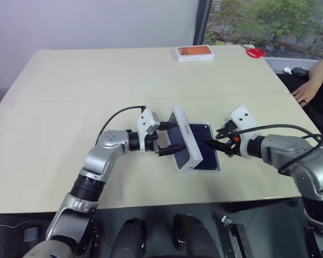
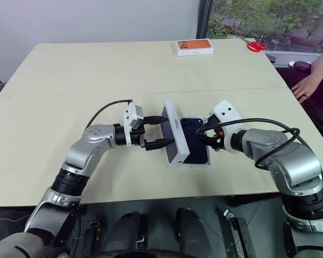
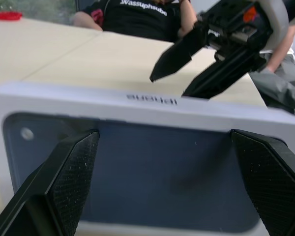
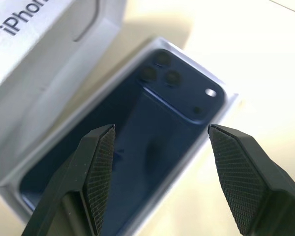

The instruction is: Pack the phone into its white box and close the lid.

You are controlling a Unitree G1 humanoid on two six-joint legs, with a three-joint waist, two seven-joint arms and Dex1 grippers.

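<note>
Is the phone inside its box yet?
Yes. The phone lies flat inside the white box; the lid stands tilted beside it, not yet closed.

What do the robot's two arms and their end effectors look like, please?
Both arms are silver-grey metal with black joint bands. Each wrist carries a white camera block fed by a looping black cable. The left end effector and right end effector each have two black, wedge-shaped fingers with cross-hatched pads; orange shows at the right one's base.

I'm seeing the dark navy phone [image 4: 152, 128] lying camera-side up inside the white box [image 1: 211, 167] near the table's front edge. The lid [image 2: 171, 133] is standing tilted on its long edge along the box's left side, printed face leftward.
</note>
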